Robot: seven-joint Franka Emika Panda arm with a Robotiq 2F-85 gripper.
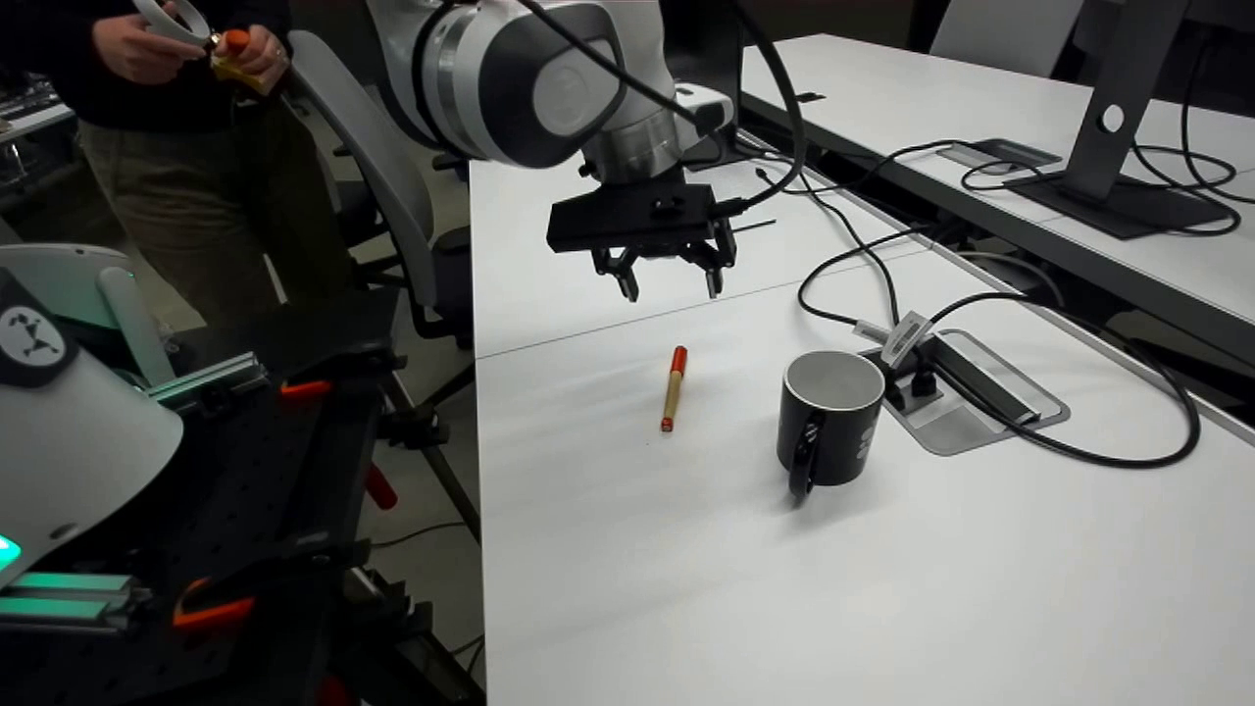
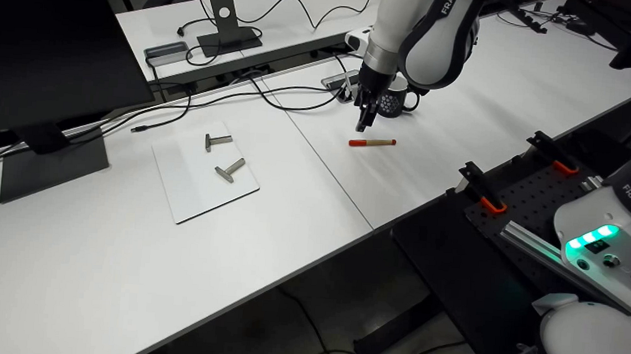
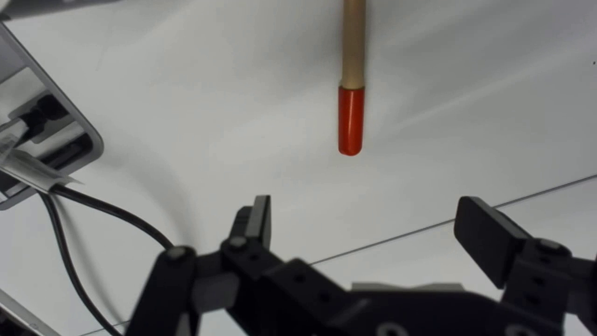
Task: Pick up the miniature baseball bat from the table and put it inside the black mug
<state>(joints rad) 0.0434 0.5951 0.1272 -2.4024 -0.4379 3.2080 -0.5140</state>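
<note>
Fingers (image 3: 487, 239) spread wide, empty. Miniature baseball bat (image 1: 674, 389) lies flat, left of black mug (image 1: 838, 436) in an exterior view; I'd straddle its middle, close squarely.

The bat (image 1: 674, 389) lies on the table (image 1: 608, 549) near the mug (image 1: 833, 438).

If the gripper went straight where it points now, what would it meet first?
Probably the white table: the open gripper points down at it, near the long red end of the miniature baseball bat. Depth is unclear; that end might come between its fingers.
</note>
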